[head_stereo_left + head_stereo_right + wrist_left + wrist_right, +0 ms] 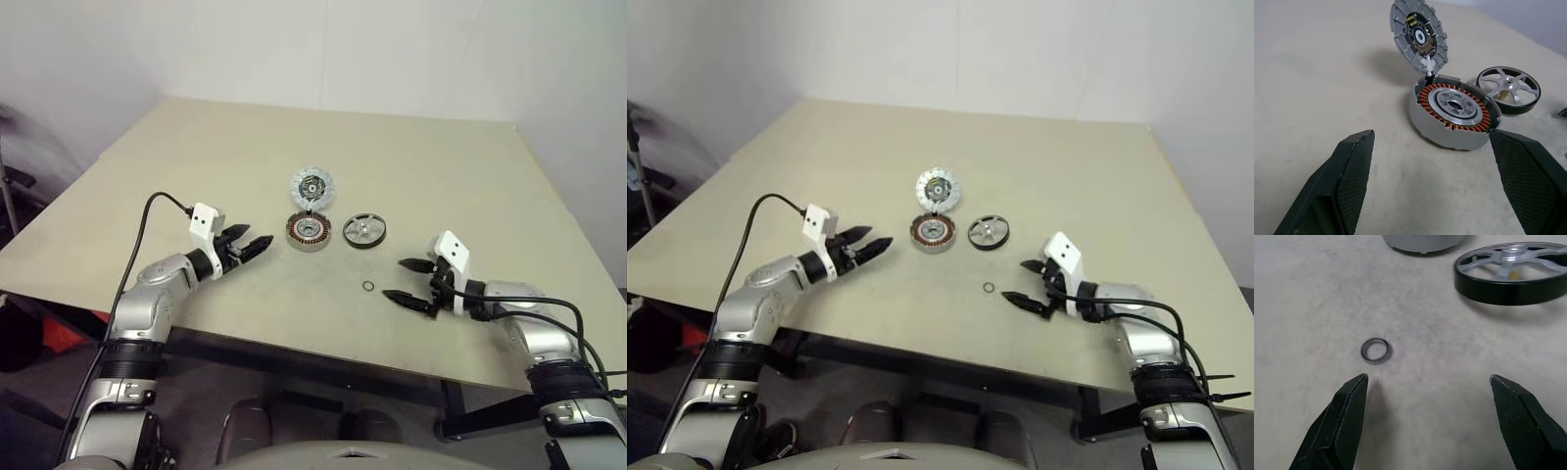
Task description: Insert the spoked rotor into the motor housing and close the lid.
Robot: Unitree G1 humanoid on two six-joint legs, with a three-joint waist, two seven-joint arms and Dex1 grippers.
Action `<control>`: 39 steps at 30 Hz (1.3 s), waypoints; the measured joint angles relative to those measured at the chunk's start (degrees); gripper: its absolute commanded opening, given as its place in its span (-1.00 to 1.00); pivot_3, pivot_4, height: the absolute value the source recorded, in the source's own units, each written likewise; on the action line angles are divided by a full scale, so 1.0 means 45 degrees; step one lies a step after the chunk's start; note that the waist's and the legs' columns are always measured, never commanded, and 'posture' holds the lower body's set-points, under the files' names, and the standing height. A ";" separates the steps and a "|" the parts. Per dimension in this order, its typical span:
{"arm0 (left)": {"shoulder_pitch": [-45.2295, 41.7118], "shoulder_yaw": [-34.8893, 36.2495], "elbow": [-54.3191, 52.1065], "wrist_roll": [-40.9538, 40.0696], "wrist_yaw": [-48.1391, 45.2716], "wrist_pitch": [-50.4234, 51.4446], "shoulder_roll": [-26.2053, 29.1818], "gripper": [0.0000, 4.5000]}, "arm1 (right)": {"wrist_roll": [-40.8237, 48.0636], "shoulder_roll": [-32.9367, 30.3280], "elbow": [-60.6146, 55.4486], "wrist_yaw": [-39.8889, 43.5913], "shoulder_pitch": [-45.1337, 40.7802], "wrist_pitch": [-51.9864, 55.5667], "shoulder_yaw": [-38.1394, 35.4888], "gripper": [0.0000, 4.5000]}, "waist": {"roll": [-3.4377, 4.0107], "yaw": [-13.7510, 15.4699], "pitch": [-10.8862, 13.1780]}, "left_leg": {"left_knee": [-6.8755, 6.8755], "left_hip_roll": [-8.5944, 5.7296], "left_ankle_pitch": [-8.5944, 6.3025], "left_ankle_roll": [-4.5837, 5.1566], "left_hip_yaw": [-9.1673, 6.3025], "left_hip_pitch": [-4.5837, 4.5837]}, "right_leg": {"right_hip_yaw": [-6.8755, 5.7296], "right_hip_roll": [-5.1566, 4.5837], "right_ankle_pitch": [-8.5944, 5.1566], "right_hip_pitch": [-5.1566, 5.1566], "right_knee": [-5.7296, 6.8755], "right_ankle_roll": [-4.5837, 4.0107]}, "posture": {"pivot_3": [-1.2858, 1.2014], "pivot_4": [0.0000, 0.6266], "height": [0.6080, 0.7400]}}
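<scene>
Black fingers of the right gripper point(411, 282) are gaping wide, empty, near a small O-ring point(367, 286) on the table point(196, 157). Left gripper point(253, 243), open and empty, is pointing at the motor housing point(309, 232); the spoked rotor point(364, 230) is lying just beside. Behind, the lid point(313, 186) is standing tilted open, its hinge hard to make out.

Bare table point(196, 166) all round — only a small O-ring point(367, 286) lies before the spoked rotor point(364, 230).

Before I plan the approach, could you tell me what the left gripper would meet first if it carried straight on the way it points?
Most likely the motor housing: it lies directly ahead of the open left gripper, with bare table between. Exact depth is unclear.
</scene>
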 measured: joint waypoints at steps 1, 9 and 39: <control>-0.0029 0.0005 0.0004 0.0000 0.0000 0.0002 0.0056 0.78 | -0.0025 0.0108 0.0000 -0.0058 -0.0039 0.0003 0.0100 1.00 | 0.0000 -0.0002 0.0000 | 0.0000 -0.0001 -0.0001 0.0001 -0.0020 -0.0002 | 0.0000 0.0000 0.0001 0.0000 -0.0001 -0.0002 | 0.03 -1.00 1.00; 0.0055 0.0037 -0.0066 -0.0015 0.0017 0.0125 0.0288 0.78 | -0.0081 0.0581 -0.0156 -0.0231 -0.0217 0.0171 0.0425 1.00 | 0.0002 -0.0014 -0.0001 | -0.0001 0.0000 -0.0001 0.0000 -0.0064 0.0001 | 0.0001 0.0000 0.0002 0.0003 0.0001 -0.0003 | 0.03 -1.00 1.00; 0.0127 0.0702 -0.0489 -0.0045 0.0163 0.0382 0.0776 0.80 | -0.0679 0.0076 0.0059 0.0308 -0.0657 -0.0136 0.0935 0.13 | 0.0002 -0.0023 -0.0001 | -0.0004 -0.0001 -0.0001 -0.0002 -0.0065 0.0027 | 0.0001 0.0000 0.0001 0.0024 -0.0002 -0.0002 | 0.03 -1.00 1.00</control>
